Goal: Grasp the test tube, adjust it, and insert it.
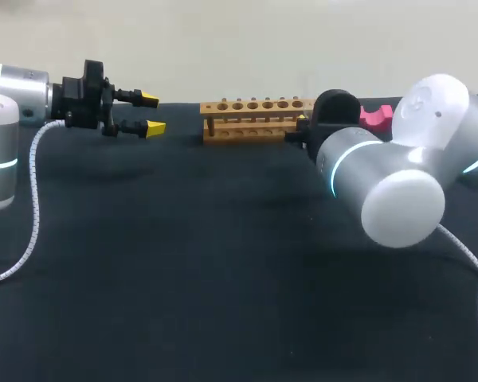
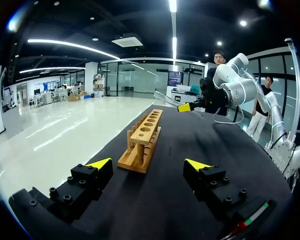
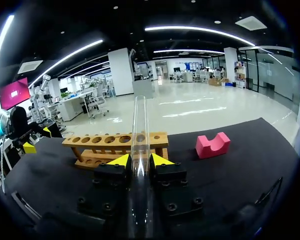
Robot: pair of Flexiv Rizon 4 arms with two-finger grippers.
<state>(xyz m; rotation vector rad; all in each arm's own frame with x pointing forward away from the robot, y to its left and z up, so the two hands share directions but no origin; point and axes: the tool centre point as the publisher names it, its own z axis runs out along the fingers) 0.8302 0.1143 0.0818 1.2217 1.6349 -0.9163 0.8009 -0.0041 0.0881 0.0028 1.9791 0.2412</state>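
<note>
Gripping the test tube [image 3: 138, 115] in the right gripper [image 3: 138, 161] by the wooden rack [image 1: 255, 119], top centre; left gripper [image 1: 152, 113] wide open, empty, upper left.

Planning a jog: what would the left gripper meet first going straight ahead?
Likely the near end of the wooden rack, which lies just ahead of the open left gripper; depth is uncertain.

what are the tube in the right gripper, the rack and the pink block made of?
The test tube is clear and glossy, and the room shows through it. It could be glass or clear plastic; I can't tell which. The rack looks like light wood: tan, matte, with drilled holes. The pink block is opaque, matte and uniform in colour, probably plastic or foam.
</note>
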